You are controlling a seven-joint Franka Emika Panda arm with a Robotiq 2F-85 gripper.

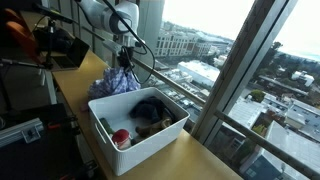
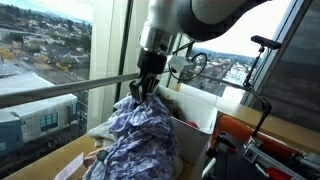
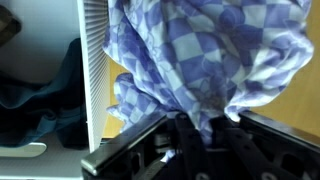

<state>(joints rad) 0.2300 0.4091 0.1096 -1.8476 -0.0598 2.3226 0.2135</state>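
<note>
In an exterior view, the far left of the frame is dim room. Dark equipment (image 1: pixel 58 45) with an orange patch behind it stands at the upper-left end of the wooden bench (image 1: pixel 75 88). The bench runs beside the window from upper left toward lower right.

Left of centre, the end effector (image 1: pixel 124 62) hangs from the arm above the bench. Its fingers are starting to open on a bunched blue-and-white checked cloth (image 1: pixel 116 82). The cloth droops from the grip just behind the far left corner of a white bin (image 1: pixel 140 145); whether its lower folds touch the bench I cannot tell. The bin sits on the bench mid-frame and holds a dark cloth (image 1: pixel 150 108) and a small red thing (image 1: pixel 120 136) near its lower left corner.

To the right, a slanted window frame (image 1: pixel 238 75) crosses the glass, with city buildings in daylight beyond.

In the wrist view, the bin's ribbed white wall shows at left. The checked cloth fills the upper middle and is gathered at bottom centre. Bare yellowish bench shows at right.
</note>
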